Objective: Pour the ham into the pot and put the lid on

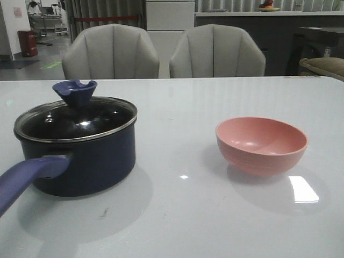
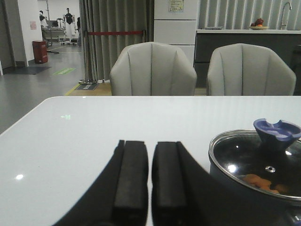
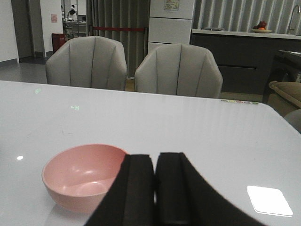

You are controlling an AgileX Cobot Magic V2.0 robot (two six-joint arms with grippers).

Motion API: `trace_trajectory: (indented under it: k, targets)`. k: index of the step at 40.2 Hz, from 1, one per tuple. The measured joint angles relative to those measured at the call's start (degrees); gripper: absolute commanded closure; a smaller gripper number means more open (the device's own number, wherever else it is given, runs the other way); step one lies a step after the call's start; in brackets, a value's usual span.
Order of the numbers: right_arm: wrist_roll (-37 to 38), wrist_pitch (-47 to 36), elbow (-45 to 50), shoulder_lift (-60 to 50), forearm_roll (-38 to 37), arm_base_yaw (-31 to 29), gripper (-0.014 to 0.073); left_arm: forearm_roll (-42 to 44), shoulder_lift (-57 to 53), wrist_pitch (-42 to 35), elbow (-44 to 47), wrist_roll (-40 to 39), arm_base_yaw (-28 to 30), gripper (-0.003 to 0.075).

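Though glass-lidded (image 1: 75, 118) — round navy pot (image 1: 86, 161)

The dark navy pot (image 1: 80, 156) stands upright at the desk's left, the glass lid (image 1: 75, 119) seated on it, orange-pink ham (image 2: 261, 182) inside.

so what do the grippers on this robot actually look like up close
Only the wrist views show them. The left gripper has two matte black fingers, flat and rectangular at the tips with rounded corners, widening into black sloped bases lower down. The right gripper looks identical, with the same black block-like fingers. No cables, markings or labels are visible on either, and the arms themselves are out of view.
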Motion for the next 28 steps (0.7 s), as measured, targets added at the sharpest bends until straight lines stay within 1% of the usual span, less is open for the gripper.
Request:
trace_trajectory:
  k: [19, 22, 25, 28]
  targets:
    - [0.5, -0.1, 0.0, 0.0, -0.3, 0.0, 0.0435, 0.0, 0.0, 0.0, 0.0, 0.0, 0.0, 0.0589]
    - [-0.3, -0.1, 0.0, 0.0, 1.1, 0.0, 0.0435, 0.0, 0.0, 0.0, 0.0, 0.0, 0.0, 0.0589]
    - [-2.7, -0.1, 0.0, 0.0, 4.1, 0.0, 0.0435, 0.0, 0.0, 0.0, 0.0, 0.0, 0.0, 0.0589]
    - [-4.5, -0.1, 0.0, 0.0, 5.3, 0.0, 0.0435, 0.0, 0.0, 0.0, 0.0, 0.0, 0.0, 0.0589]
